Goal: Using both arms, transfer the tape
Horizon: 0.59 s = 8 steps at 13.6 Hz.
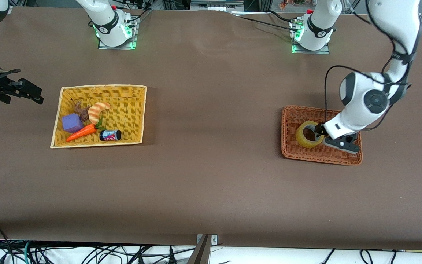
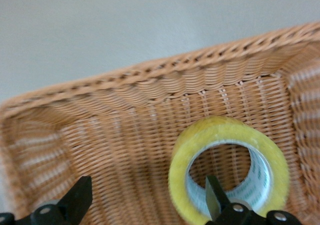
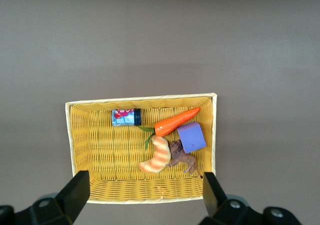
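Jaws spread wide, the left gripper (image 1: pixel 320 132) has let go of the tape and is pulling up away from the brown basket (image 1: pixel 343 158) at the left arm's end of the table (image 1: pixel 211 183), one finger (image 2: pixel 215 197) above the tape (image 1: pixel 307 135), which is lying flat in that basket. The right gripper (image 3: pixel 145 197), jaws likewise released, is waiting above the yellow basket (image 1: pixel 137 110) holding a carrot (image 1: pixel 81 132), can (image 1: pixel 110 135), purple block (image 1: pixel 72 123) and croissant (image 1: pixel 98 111).

Yellowish tape (image 1: pixel 308 135) roll, flat in brown basket (image 1: pixel 299 156), left-arm end
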Tool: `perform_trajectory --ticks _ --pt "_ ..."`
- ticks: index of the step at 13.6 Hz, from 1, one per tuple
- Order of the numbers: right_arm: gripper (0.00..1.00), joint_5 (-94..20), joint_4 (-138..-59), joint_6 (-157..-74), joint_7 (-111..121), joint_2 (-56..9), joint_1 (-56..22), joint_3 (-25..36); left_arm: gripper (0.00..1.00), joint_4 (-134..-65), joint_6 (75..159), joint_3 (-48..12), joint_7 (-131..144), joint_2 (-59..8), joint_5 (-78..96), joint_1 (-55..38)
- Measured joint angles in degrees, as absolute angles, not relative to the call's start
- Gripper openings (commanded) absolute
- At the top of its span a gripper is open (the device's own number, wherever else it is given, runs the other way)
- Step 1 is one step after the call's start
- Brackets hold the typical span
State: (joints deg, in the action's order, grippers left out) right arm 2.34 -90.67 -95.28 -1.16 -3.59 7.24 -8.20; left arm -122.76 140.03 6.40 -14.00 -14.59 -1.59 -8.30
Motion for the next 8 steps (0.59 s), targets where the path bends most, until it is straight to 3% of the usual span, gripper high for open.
perform_trajectory --ticks 4,8 --pt "1.00 2.34 -90.67 -95.28 -1.16 -3.64 7.24 -8.20 1.00 -123.02 134.08 6.77 -14.01 -1.95 -1.59 -8.33" --pt "1.00 2.34 -90.66 -95.28 -1.16 -3.65 7.24 -8.19 1.00 -118.11 119.91 6.44 -14.01 5.62 -1.59 -8.42"
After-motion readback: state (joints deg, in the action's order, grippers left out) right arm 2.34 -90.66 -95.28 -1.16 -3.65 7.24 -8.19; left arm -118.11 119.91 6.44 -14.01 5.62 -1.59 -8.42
